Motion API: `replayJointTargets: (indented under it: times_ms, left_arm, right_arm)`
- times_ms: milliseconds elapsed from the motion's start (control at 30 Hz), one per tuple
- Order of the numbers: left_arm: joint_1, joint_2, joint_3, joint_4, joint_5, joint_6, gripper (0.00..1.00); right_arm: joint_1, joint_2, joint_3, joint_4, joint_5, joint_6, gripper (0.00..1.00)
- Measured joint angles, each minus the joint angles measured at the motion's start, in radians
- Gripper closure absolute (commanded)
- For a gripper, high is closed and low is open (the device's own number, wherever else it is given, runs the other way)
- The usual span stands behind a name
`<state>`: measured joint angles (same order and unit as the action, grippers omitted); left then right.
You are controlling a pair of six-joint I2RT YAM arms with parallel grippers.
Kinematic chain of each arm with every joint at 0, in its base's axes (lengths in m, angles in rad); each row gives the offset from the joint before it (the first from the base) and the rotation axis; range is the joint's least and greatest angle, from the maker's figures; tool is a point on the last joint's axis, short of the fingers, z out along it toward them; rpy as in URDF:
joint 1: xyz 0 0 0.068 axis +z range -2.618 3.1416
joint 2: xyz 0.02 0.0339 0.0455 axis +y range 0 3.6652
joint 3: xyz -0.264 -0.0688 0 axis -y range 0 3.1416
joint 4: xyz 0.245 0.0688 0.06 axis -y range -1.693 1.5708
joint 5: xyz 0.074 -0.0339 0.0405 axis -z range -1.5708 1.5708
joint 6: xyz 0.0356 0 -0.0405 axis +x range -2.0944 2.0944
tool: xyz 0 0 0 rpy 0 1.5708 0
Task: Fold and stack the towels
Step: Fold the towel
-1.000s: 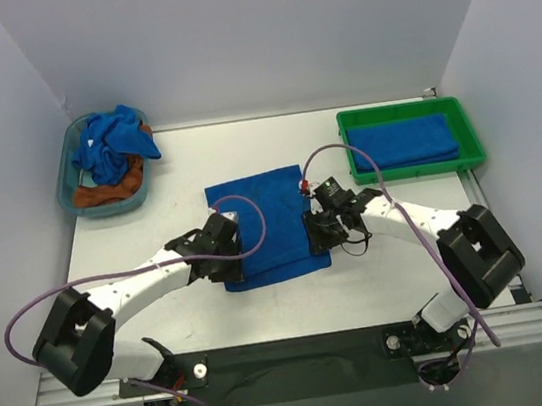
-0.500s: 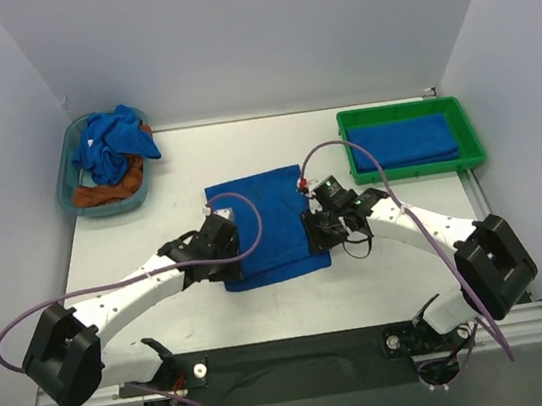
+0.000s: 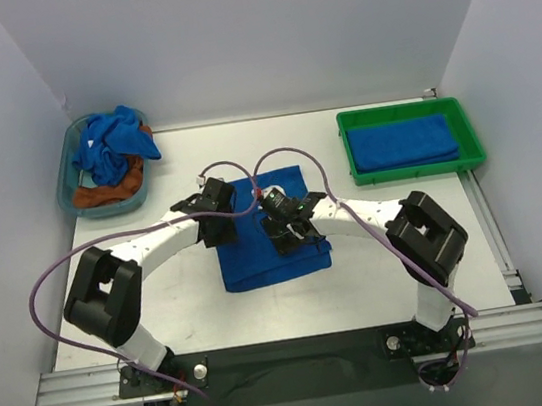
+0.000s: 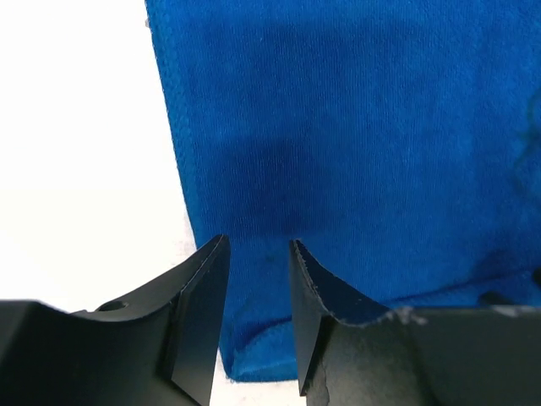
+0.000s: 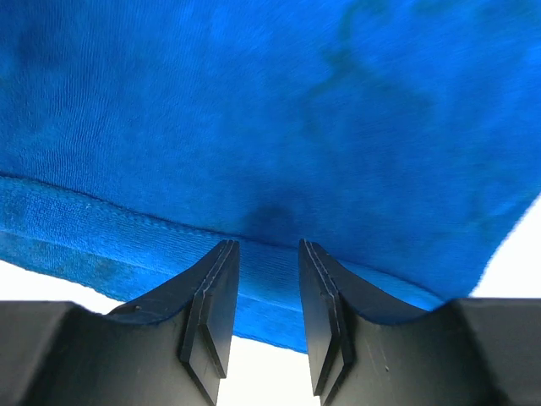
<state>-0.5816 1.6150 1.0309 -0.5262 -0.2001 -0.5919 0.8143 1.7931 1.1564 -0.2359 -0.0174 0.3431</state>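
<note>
Two arms reach in: the black left end effector (image 3: 217, 214) and the right end effector (image 3: 286, 227) hang low over the royal-blue terry towel (image 3: 259, 260) lying mid-frame on the white tabletop (image 3: 195, 310). I judge they are there to smooth it or take an edge for the next fold. Only the overhead view shows the finished folded blue towel (image 3: 402, 142) in the green plastic tray (image 3: 467, 130) at upper right. Only the wrist views show each pair of fingers (image 4: 199, 321) slightly parted with nothing between them, and the right one a doubled hem along the towel's lower edge.
</note>
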Motion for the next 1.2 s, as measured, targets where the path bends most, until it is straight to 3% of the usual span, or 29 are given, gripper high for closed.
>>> replayJointTargets:
  times_ms: [567, 1200]
  left_arm:
    - [0.036, 0.085, -0.024, 0.052, 0.081, -0.009, 0.56]
    - [0.048, 0.085, -0.026, 0.058, 0.102, -0.032, 0.55]
  right_arm:
    - [0.084, 0.026, -0.025, -0.055, 0.050, 0.003, 0.66]
    - [0.155, -0.093, -0.125, -0.164, -0.232, -0.164, 0.66]
